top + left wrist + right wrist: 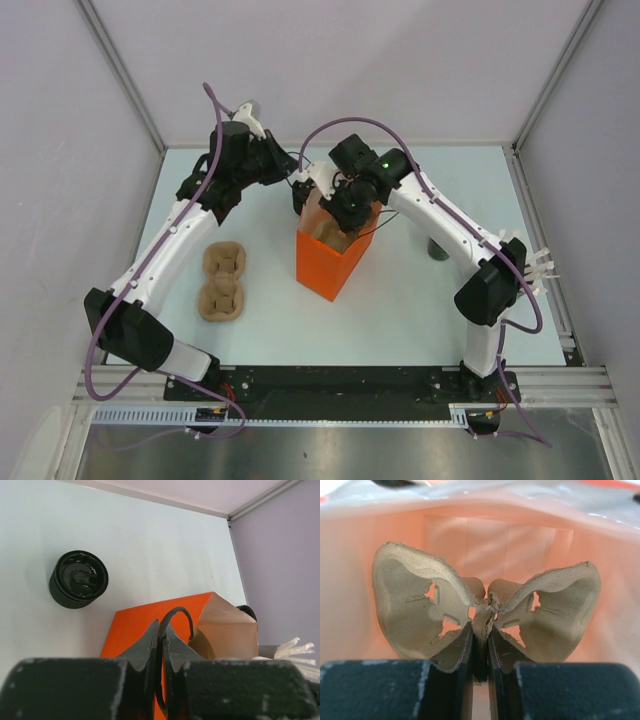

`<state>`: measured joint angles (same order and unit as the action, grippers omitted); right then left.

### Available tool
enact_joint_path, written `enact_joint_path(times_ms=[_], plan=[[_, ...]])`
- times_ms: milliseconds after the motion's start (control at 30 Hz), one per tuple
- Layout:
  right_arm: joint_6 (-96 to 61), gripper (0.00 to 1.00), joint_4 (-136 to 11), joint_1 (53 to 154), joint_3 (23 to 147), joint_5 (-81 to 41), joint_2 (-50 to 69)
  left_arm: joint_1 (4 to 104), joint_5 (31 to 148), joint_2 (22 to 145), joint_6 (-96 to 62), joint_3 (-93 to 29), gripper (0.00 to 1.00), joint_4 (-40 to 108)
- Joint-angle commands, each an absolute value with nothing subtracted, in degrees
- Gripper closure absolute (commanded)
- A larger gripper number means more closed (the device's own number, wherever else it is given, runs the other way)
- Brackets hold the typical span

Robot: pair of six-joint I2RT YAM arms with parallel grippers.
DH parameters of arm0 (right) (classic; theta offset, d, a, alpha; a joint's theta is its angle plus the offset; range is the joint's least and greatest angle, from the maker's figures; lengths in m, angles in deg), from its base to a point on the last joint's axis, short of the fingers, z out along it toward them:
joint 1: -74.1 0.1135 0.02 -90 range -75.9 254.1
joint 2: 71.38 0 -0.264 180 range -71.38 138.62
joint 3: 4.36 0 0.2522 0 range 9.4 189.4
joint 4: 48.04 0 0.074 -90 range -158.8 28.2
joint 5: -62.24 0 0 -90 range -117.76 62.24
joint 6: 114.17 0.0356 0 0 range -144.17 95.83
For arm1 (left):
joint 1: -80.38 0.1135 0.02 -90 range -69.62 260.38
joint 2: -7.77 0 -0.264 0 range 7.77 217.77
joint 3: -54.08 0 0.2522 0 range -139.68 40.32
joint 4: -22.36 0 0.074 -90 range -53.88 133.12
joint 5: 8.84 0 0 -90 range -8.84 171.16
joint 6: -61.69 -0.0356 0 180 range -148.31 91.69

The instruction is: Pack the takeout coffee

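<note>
One black lidded takeout coffee cup (79, 579) stands upright on the pale table, left of and beyond the orange paper bag (145, 625). The rim of a second black cup (247, 611) peeks out behind the bag. My left gripper (161, 630) is shut on the bag's black handle loop (181, 614), at the bag's far left top edge in the top view (300, 188). My right gripper (480, 630) is shut on the centre ridge of a brown pulp cup tray (410, 615), held inside the bag (330, 258). In the top view it (348, 215) is over the bag's mouth.
A second brown pulp tray (222, 282) lies on the table left of the bag. White sticks (294, 649) show at the right edge of the left wrist view. A dark round container (437, 247) stands partly hidden under the right arm. Walls enclose the table.
</note>
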<state>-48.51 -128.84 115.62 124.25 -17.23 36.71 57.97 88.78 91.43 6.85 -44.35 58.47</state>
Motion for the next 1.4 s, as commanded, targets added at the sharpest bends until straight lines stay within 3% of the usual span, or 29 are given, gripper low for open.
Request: enact_joint_path(times_ms=[0,1367], plan=[[-49.57,0.85,-131.32,115.85,126.65,-18.00,37.51,58.24,83.72,88.98,7.81,-43.88,0.91,56.60],[-52.38,0.80,-136.24,118.31,127.70,-19.41,42.61,58.24,84.85,87.57,8.87,-42.04,0.94,55.81]])
